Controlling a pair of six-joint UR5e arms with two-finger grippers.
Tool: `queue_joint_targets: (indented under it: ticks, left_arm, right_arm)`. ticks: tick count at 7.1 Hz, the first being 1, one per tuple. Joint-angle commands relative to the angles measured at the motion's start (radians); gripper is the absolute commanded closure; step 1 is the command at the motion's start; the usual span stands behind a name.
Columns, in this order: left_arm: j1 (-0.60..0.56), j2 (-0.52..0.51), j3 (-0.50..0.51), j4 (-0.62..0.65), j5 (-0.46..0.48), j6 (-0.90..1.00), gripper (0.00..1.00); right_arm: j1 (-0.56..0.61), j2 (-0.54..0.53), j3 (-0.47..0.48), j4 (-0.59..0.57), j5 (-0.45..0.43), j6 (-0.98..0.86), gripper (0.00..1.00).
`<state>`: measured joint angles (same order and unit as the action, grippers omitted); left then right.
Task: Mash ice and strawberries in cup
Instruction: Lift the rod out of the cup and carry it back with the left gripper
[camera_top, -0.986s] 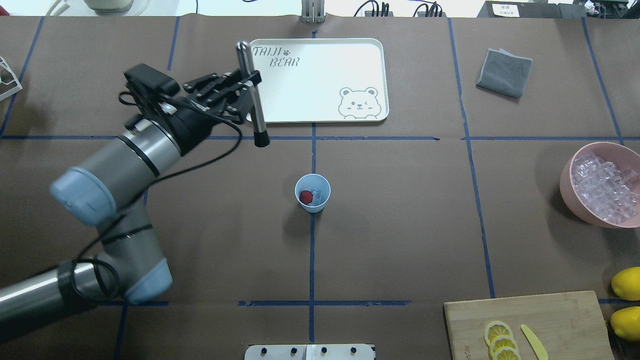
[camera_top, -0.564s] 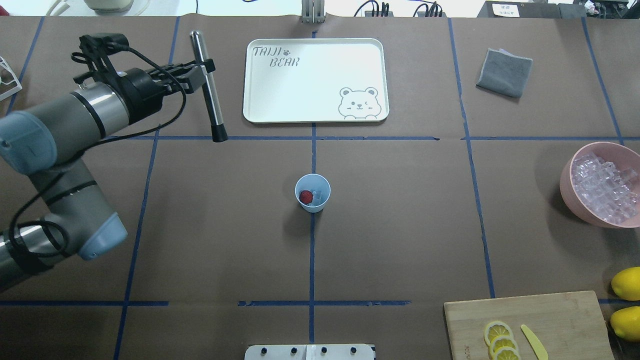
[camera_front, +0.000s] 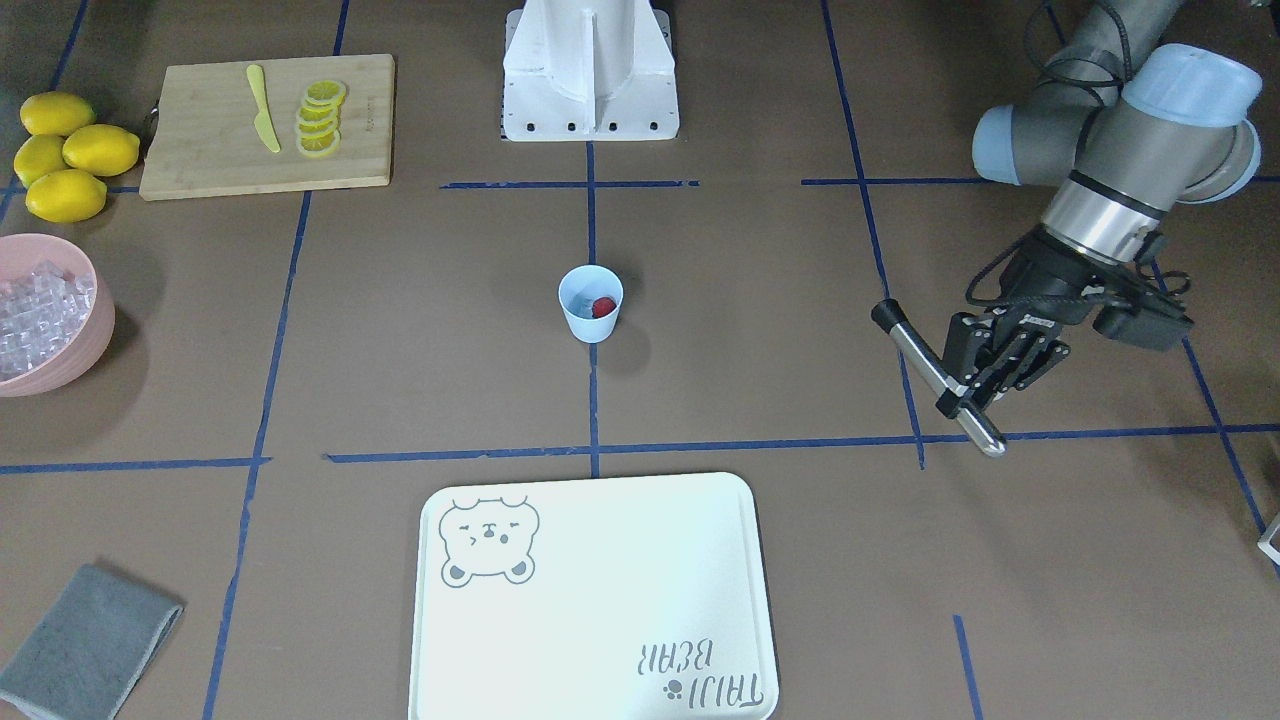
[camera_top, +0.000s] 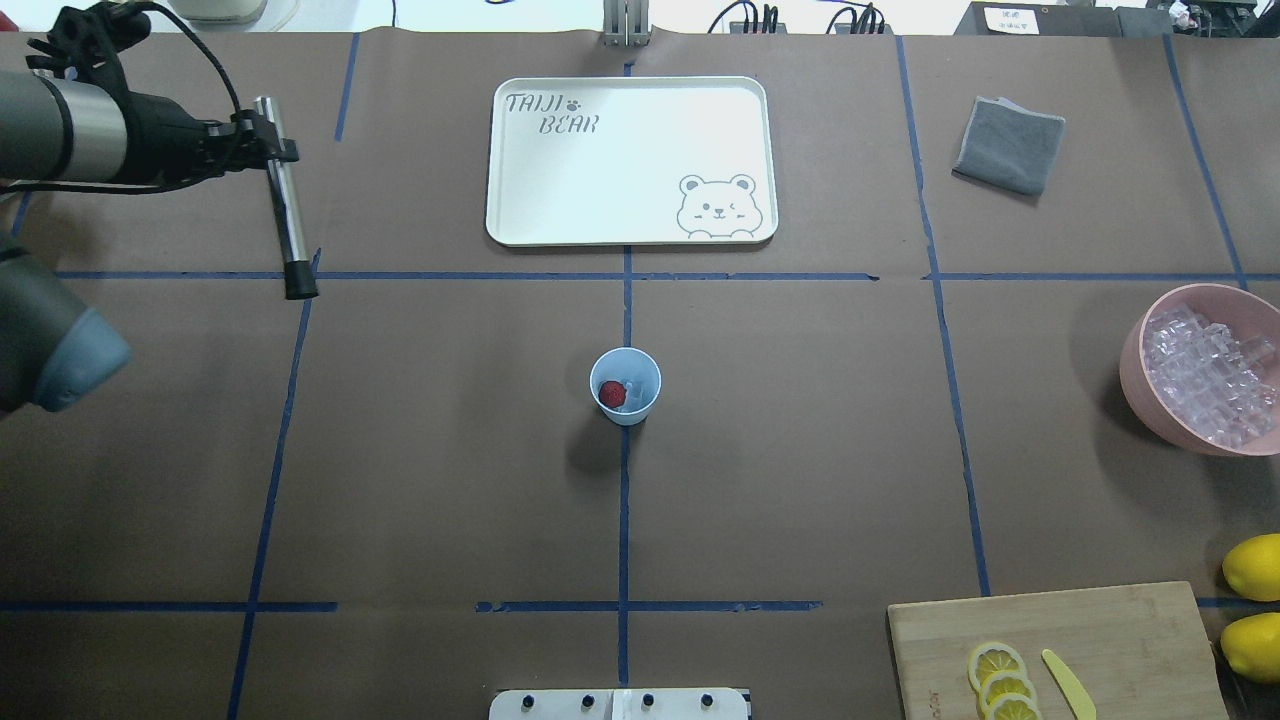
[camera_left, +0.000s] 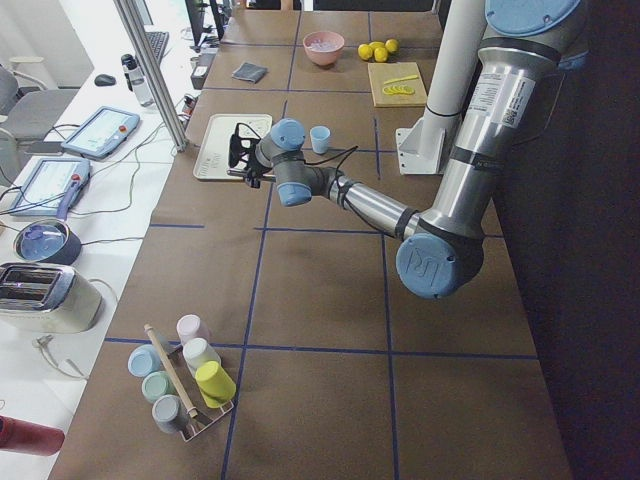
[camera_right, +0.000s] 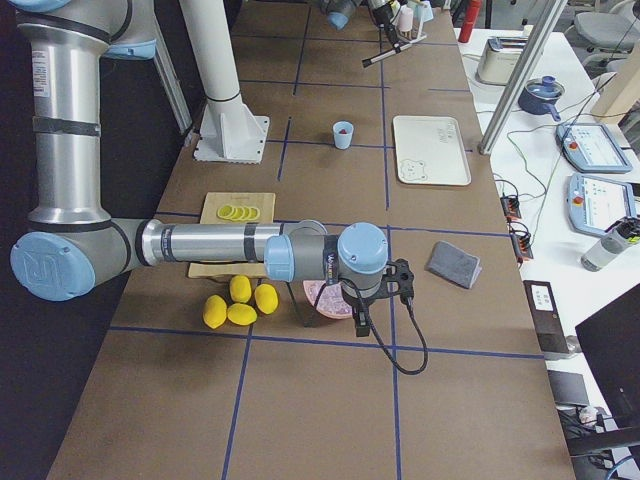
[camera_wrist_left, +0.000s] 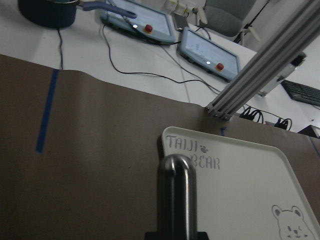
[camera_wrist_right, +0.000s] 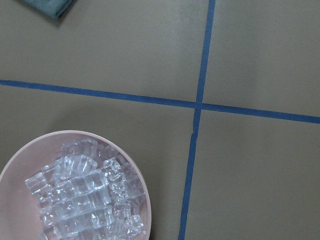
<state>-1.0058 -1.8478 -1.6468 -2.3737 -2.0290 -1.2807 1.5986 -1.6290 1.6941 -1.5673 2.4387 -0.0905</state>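
Pinching a steel muddler with the left jaws, close under its rounded top end, black tip slanting back toward the robot. Held over the far-left part of the table, just left of a white bear-print tray and well apart from the cup. The right jaws are wide open, hanging above a pink bowl heaped with ice at the table's right edge. Upright at mid-table on a blue tape line, the light-blue cup, with one red strawberry and a little clear ice side by side inside.
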Motion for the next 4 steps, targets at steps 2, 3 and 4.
queue_joint_targets:
  ticks: [2, 3, 4]
  left_arm:
    - [-0.137, 0.145, 0.004, 0.119, -0.250, 0.155, 1.00]
    - [-0.142, 0.233, 0.010, 0.120, -0.249, 0.305, 1.00]
    - [-0.142, 0.275, 0.040, 0.120, -0.246, 0.384, 1.00]
  right_arm:
    - [0.000, 0.023, 0.002, -0.002, 0.000, 0.000, 0.01]
    - [-0.002, 0.024, 0.002, 0.000, 0.000, 0.000, 0.01]
    - [-0.002, 0.024, 0.001, 0.000, -0.003, -0.002, 0.01]
